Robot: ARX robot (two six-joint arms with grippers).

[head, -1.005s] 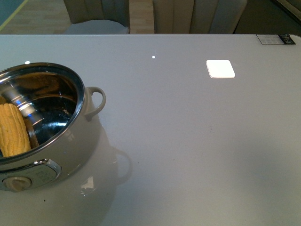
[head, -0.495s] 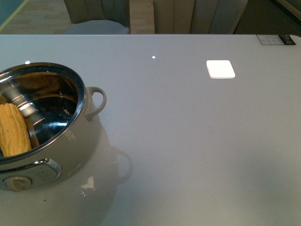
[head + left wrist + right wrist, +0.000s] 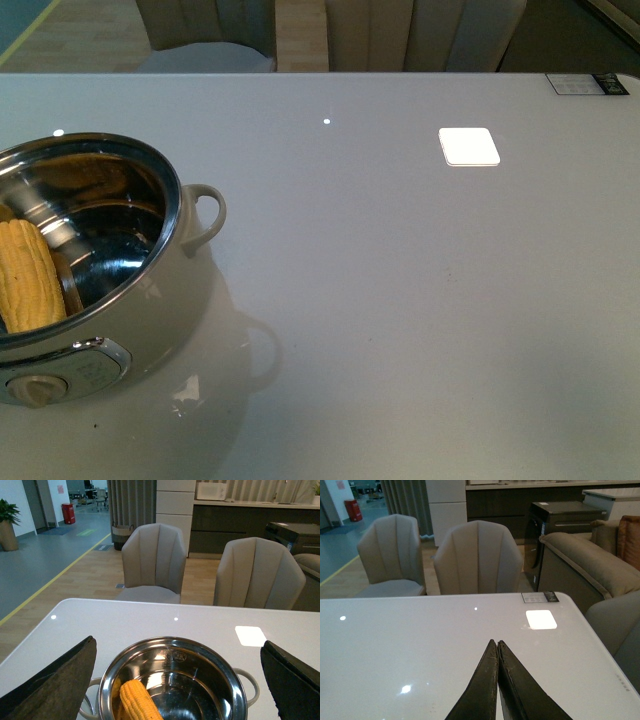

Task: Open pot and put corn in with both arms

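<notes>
The cream-white pot [image 3: 160, 320] stands at the table's front left with no lid on it, its steel bowl showing. The yellow corn [image 3: 28, 275] leans inside against the bowl's left wall. Neither arm shows in the front view. In the left wrist view my left gripper [image 3: 178, 642] hangs above the pot [image 3: 239, 677], open wide and holding nothing. Its dark fingers [image 3: 55, 680] stand to either side of the bowl, and the corn [image 3: 137, 702] lies below them. My right gripper [image 3: 497, 642] is shut on nothing, over bare table well away from the pot.
A bright square light patch [image 3: 469, 146] lies on the glossy table at the far right, near a label sticker [image 3: 587, 84] at the corner. Grey chairs [image 3: 152, 562] stand behind the far edge. A sofa [image 3: 590, 560] sits beyond the table's right side.
</notes>
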